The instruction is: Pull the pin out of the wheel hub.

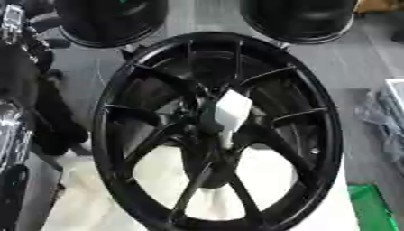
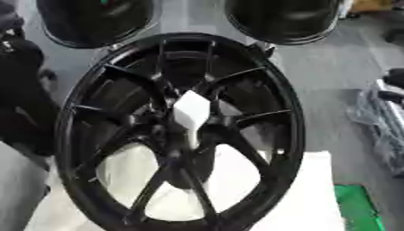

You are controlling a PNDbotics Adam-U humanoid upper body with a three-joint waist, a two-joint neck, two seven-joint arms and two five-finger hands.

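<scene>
We see a white pin seated at the black wheel hub centre, long axis running twelve-to-six — a black robot hand shows at the left edge.

Two black drums behind; green mat at right.

White work surface under large black spoked alloy wheel

Wheel lying flat on white surface; grey floor beyond, bright green flat object at right edge.
</scene>
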